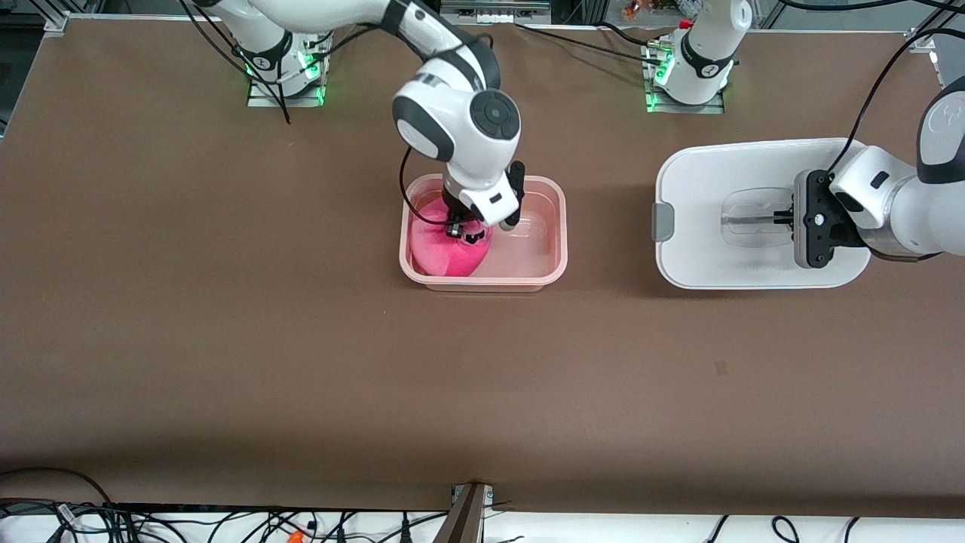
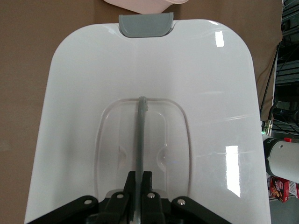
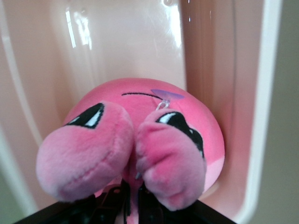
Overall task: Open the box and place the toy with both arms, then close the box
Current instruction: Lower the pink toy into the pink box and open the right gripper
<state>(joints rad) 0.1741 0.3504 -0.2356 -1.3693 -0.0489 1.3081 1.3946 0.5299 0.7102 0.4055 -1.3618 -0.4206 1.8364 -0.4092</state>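
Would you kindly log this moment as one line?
right tool: shut on toy, in box | left tool: shut on lid handle

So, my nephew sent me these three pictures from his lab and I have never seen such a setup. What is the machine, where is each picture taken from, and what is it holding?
These are two white robot arms bolted to a brown table. The wide picture looks down from a high camera facing them; the other two come from cameras on each arm's wrist.

On the table stands an open pinkish box. Its white lid is off, toward the left arm's end of the table.

The right gripper is down in the box, shut on a pink plush toy; its wrist picture shows the toy close up against the box wall. The left gripper is shut on the thin grey handle in the lid's clear recess.
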